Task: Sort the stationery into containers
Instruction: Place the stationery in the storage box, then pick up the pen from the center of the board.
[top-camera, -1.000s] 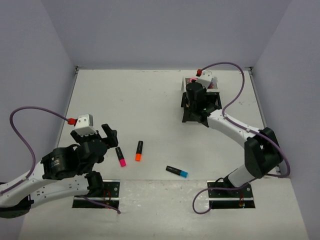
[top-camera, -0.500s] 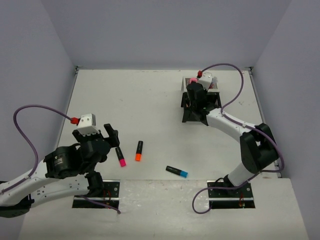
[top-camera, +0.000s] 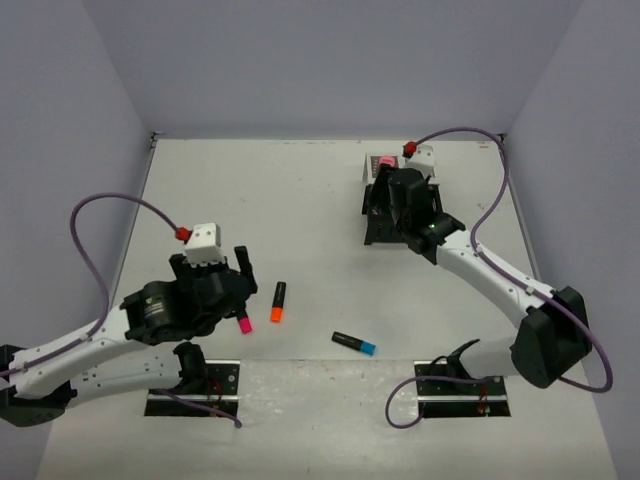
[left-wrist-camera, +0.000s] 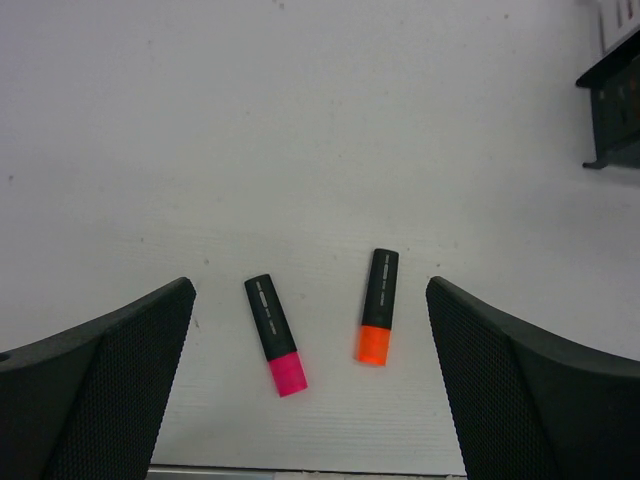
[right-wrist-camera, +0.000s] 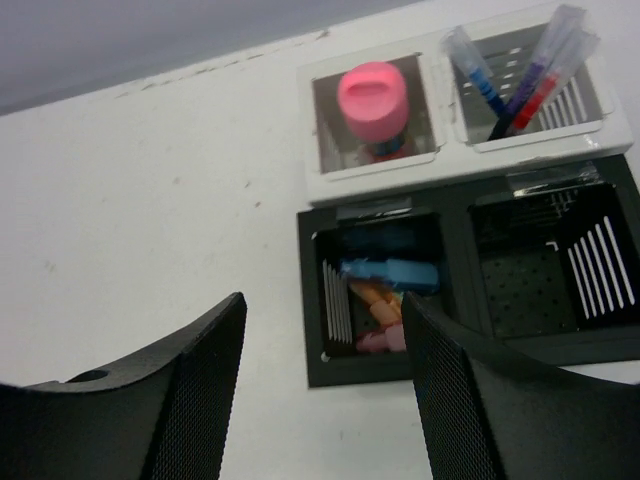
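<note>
Overhead coverage first: we see the left gripper (top-camera: 240, 285) low in the left of the frame, over the pink highlighter (top-camera: 243, 322). The orange highlighter (top-camera: 278, 301) lies just beside it and a blue-tipped highlighter (top-camera: 355, 343) further right, all flat on the table (top-camera: 280, 190). At upper right the right gripper (top-camera: 398, 195) hangs above the black mesh organizer (top-camera: 382, 236), hiding most of it. From the left wrist, the left gripper (left-wrist-camera: 308, 300) is spread wide and empty, its fingers bracketing both the pink highlighter (left-wrist-camera: 275, 335) and the orange highlighter (left-wrist-camera: 377, 305); we judge it is lining up a pick. From the right wrist, the right gripper (right-wrist-camera: 322, 310) is parted with nothing between its fingers. Below it the organizer (right-wrist-camera: 455, 215) holds a pink glue stick (right-wrist-camera: 372, 100) upright in its upper-left pale compartment, pens (right-wrist-camera: 520, 85) leaning in the upper-right one, and a heap of highlighters (right-wrist-camera: 385, 290) in the lower-left dark one. Tall items get tall compartments, we reckon, to stay standing.
</note>
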